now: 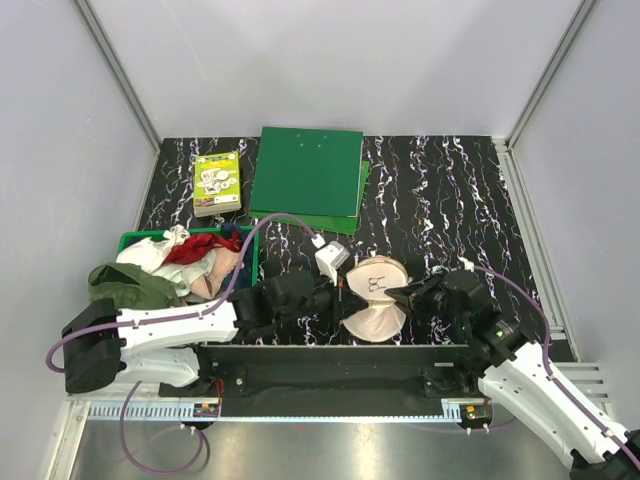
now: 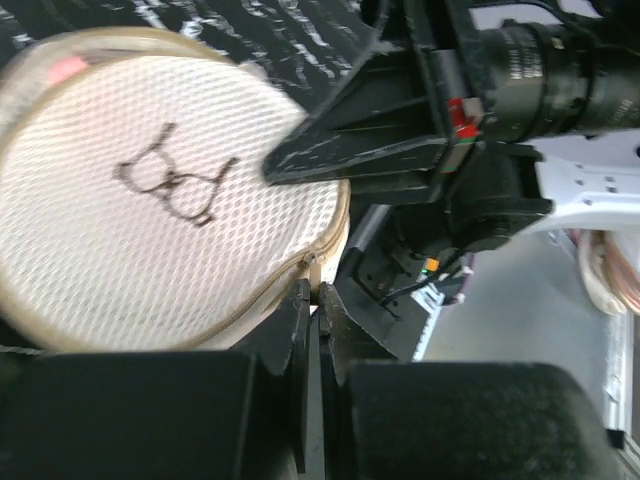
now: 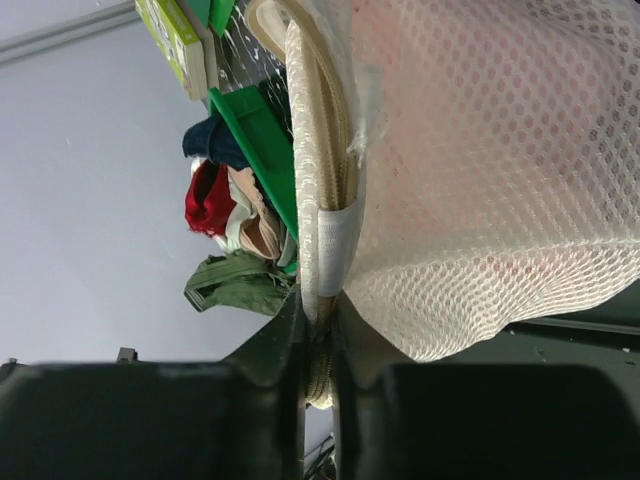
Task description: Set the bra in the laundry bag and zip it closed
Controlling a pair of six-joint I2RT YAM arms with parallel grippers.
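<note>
The laundry bag [image 1: 377, 281], a round cream mesh pouch with a black bra outline [image 2: 170, 178], is held up above the near middle of the table, its two halves slightly parted. Pink fabric, the bra [image 3: 520, 190], shows through the mesh. My left gripper [image 1: 344, 294] meets the bag's left rim and is shut on the small pale zip pull [image 2: 318, 268]. From the right, my right gripper [image 1: 394, 293] is shut on the bag's zip rim [image 3: 322, 250], with the braided edge pinched between its fingers. In the left wrist view the right gripper [image 2: 275, 168] rests its tips on the printed face.
A green plastic basket [image 1: 133, 240] at the left holds a red cloth [image 1: 198, 247] and other clothes; an olive-green garment [image 1: 128, 285] hangs over its near side. Green folders [image 1: 305, 170] and a small box [image 1: 217, 183] lie at the back.
</note>
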